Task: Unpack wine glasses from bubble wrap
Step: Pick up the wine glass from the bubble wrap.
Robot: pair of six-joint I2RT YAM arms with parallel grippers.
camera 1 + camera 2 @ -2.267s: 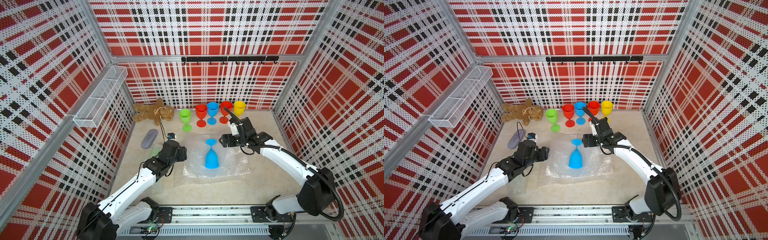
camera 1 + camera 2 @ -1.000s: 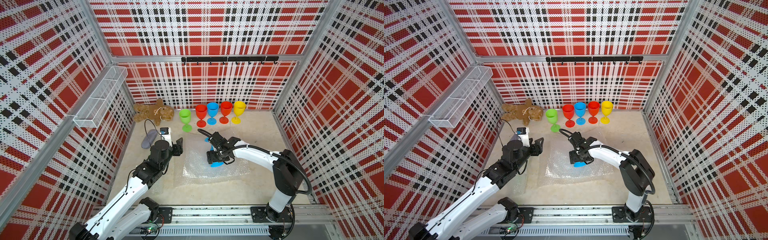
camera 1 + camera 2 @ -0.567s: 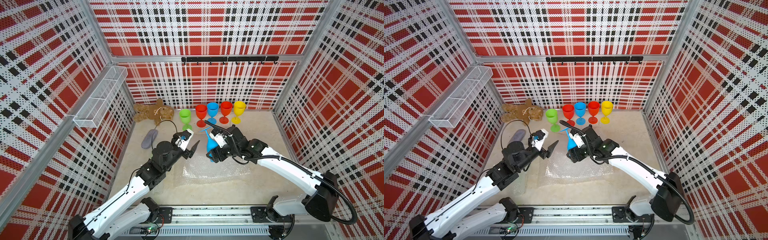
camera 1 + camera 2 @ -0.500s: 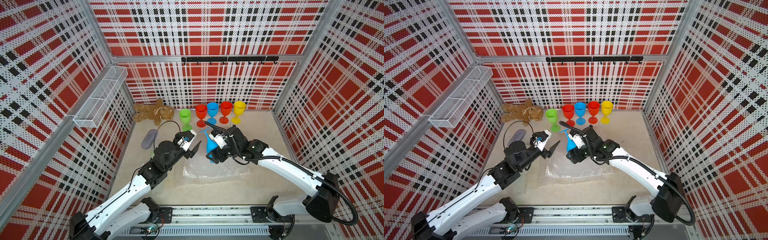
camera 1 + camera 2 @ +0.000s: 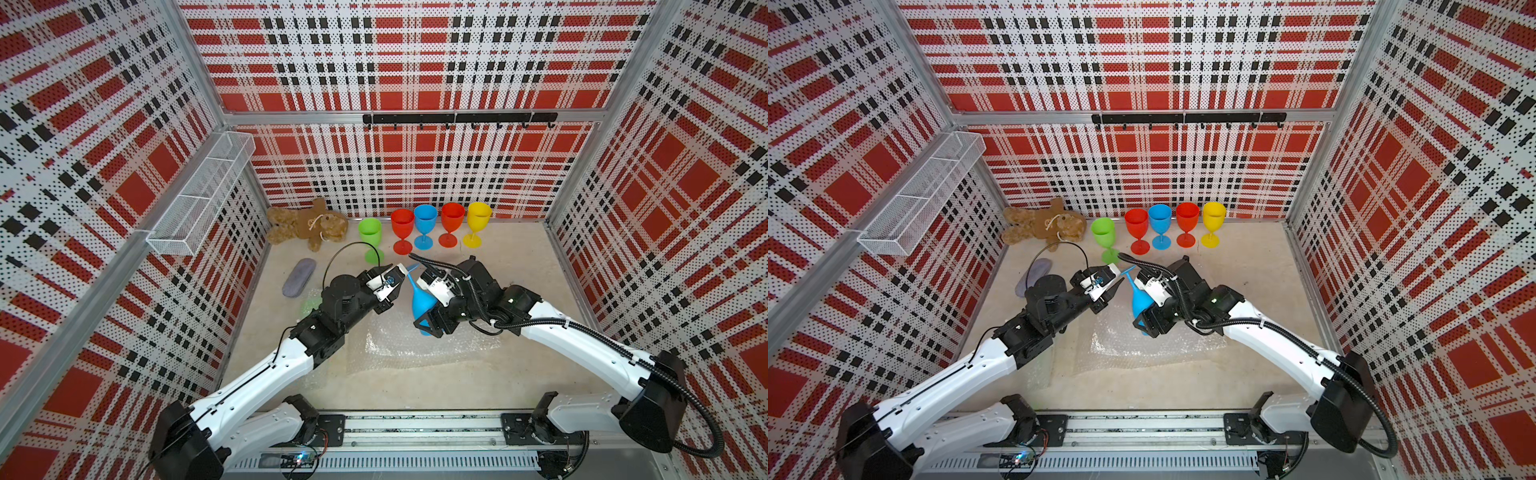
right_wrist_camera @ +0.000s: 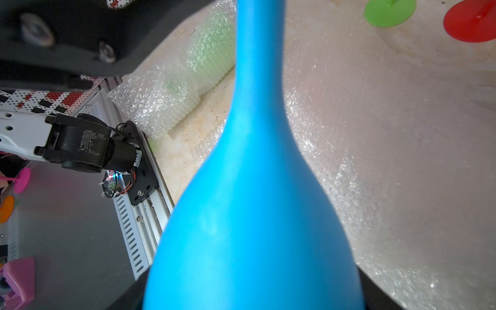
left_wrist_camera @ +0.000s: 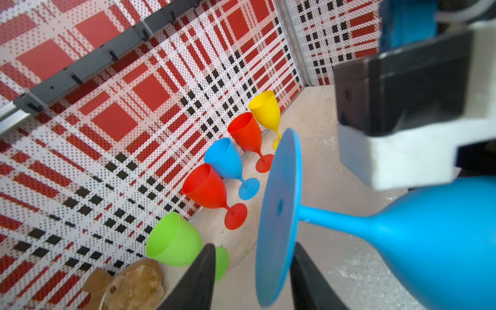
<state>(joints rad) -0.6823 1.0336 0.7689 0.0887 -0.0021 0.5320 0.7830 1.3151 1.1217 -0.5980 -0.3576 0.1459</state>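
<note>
Right gripper (image 5: 424,323): I have it clamped on the bowl of the blue glass (image 5: 419,300), centre of frame in both top views.
Blue glass: held off the table and tilted, with its foot up toward the left gripper.
Left gripper (image 7: 252,251): jaws parted, fingers (image 7: 200,271) either side of the foot's rim. I see a gap on one side.
Wrap (image 5: 415,351): flat sheet, lower centre, just below the glass.
Roll (image 6: 171,94): a wrapped green glass, upper left in the right wrist view.
Row (image 5: 425,222): five bare glasses, upright, upper centre.
</note>
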